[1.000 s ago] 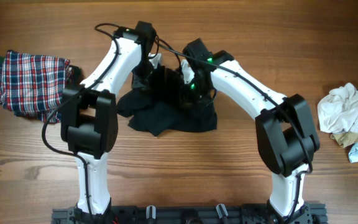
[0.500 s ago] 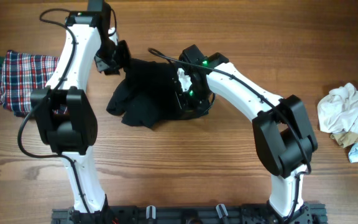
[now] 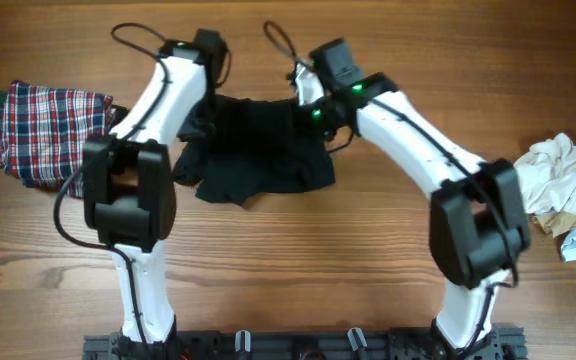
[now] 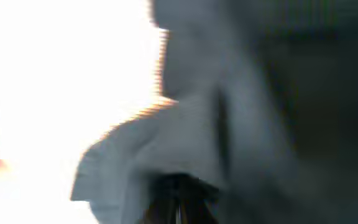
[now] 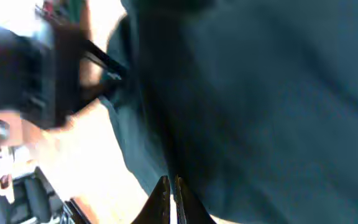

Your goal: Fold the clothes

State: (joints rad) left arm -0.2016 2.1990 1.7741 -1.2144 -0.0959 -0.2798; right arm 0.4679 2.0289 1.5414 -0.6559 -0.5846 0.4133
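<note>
Overhead view of the wooden table as two arms draw out a dark piece of laundry. At far left a plaid garment lies bunched and out of play. Next to it, the left gripper sits at the far left corner of the black garment. Its wrist view is blurred, but cloth gathers right at the closed-looking fingertips, and it appears shut over the fabric without gripping it.

A second ago this garment was a crumpled heap beneath both arms, which were working close together. Half a second ago the left arm had swung well out to the left, dragging one side with it. Now the cloth spreads in a rough rectangle at the table's centre, its far edge lying nearly straight between the two grippers. The lower left part is still rumpled.

The right gripper is above the opposite far corner. Its wrist camera shows the fingertips drawn almost together with dark cloth filling the frame behind them, which reads as an empty, shut gripper above the cloth. At far right a pile of white and beige clothes waits, well apart from the work.

By this look the spreading step is near done, and the first fold has not yet begun.
</note>
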